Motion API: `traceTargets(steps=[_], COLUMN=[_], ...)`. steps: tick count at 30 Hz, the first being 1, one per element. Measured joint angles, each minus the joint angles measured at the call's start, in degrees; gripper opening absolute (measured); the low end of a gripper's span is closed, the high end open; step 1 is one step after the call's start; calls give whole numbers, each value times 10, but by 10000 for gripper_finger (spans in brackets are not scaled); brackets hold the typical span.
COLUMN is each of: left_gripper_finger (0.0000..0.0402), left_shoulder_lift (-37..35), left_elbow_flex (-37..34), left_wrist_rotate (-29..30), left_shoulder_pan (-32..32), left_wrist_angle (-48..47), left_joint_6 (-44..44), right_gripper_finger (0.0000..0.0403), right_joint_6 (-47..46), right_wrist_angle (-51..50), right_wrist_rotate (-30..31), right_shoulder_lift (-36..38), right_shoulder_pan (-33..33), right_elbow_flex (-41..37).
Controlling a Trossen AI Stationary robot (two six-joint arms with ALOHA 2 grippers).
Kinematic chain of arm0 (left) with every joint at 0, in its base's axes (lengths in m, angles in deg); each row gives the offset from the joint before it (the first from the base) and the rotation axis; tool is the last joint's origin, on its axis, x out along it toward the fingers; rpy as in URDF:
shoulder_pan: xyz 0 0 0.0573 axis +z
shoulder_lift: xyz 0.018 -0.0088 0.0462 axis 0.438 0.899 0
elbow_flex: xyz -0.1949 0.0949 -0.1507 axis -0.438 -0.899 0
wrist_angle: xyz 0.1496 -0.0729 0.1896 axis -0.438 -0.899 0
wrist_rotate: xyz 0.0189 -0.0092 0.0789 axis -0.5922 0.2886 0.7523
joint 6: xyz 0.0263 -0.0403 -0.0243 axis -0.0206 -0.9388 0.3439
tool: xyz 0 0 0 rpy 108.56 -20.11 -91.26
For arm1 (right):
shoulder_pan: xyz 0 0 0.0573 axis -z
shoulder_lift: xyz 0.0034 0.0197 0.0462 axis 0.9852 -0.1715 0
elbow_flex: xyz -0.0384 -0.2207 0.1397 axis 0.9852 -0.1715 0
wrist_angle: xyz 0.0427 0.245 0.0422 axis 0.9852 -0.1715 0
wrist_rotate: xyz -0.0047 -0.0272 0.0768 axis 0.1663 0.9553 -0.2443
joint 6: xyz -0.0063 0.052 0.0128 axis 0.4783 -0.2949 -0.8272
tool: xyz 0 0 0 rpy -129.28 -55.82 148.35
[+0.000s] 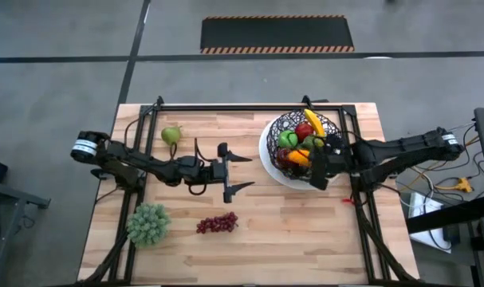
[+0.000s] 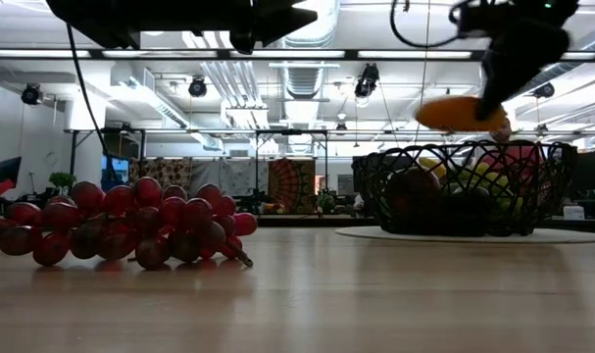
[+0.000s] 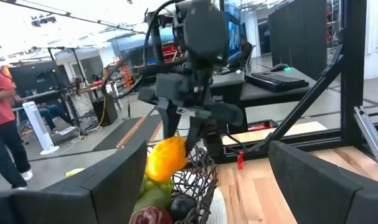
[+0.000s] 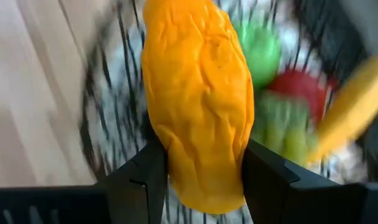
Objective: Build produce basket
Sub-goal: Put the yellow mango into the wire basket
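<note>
The black wire basket on its white plate sits at the table's far right and holds a banana, red and green fruit and dark fruit. My right gripper hovers over the basket's near rim, shut on an orange-yellow oblong fruit. My left gripper is open at mid-table, touching nothing. A green pear stands on the table at far left. Red grapes lie on the wood near the front edge. My right gripper pinches the orange-yellow fruit between its two fingers, one on each long side of the fruit near one end. The fingers slant down from above and the right. The fruit is lifted clear, lying about level just above the basket rim.
A frilly pale-green leafy bunch lies at the near left corner. A black metal frame runs along the table's far edge and sides. Bare wood lies between the grapes and the basket. A person in red stands in the room beyond.
</note>
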Motion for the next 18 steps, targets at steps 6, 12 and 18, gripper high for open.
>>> traceTargets(steps=[6, 12, 18], left_gripper_finger=[319, 319, 319], left_shoulder_lift=[0, 0, 0], left_elbow_flex=[0, 0, 0], left_wrist_rotate=[0, 0, 0], left_shoulder_pan=[0, 0, 0], left_wrist_angle=[1, 1, 1], left_joint_6=[0, 0, 0], right_gripper_finger=[154, 155, 168], right_joint_6=[-77, -98, -104], right_wrist_angle=[-91, -98, -98], right_wrist_rotate=[-24, -94, -103], right_shoulder_lift=[0, 0, -1], right_shoulder_pan=[57, 87, 90], right_elbow_flex=[-5, -32, -47])
